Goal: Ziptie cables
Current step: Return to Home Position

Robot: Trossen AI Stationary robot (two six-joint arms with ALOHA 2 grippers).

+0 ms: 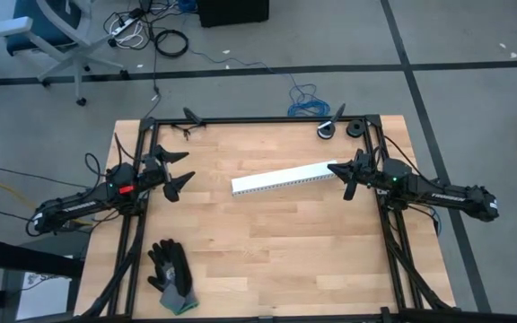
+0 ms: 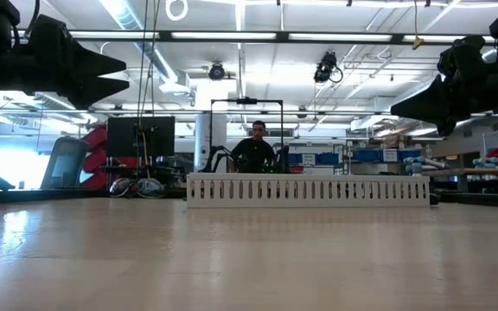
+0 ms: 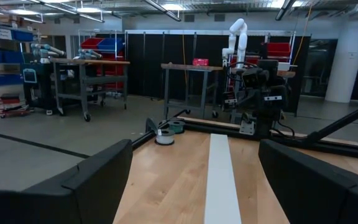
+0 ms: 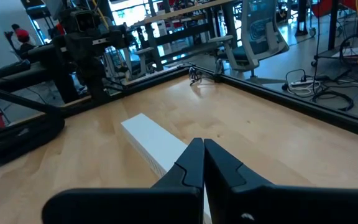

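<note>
A long white strip point(image 1: 284, 178) lies slanted on the wood bench point(image 1: 267, 251), toward the back. Dark gloves point(image 1: 170, 276) sit near the front left corner. Two small round rolls point(image 1: 328, 131) rest by the back edge. A blue wire coil point(image 1: 305, 100) lies on the floor behind. A person point(image 2: 258, 151) is far off.

We saw a smooth grey floor point(image 1: 474, 99) crossed by dark straight stripes point(image 1: 330, 67), with a white-framed swivel chair with a blue seat point(image 1: 56, 31) and a coil of thick black cord point(image 1: 170, 42) lying near it. Overhead ran long bright ceiling light strips point(image 2: 344, 36). Farther off stood a wall of black panels point(image 3: 148, 62), a metal-framed workbench point(image 3: 89, 71), red storage bins point(image 3: 107, 43) and a pale round pillar point(image 3: 347, 62). A person in dark clothes point(image 2: 258, 149) sat in the distance.
</note>
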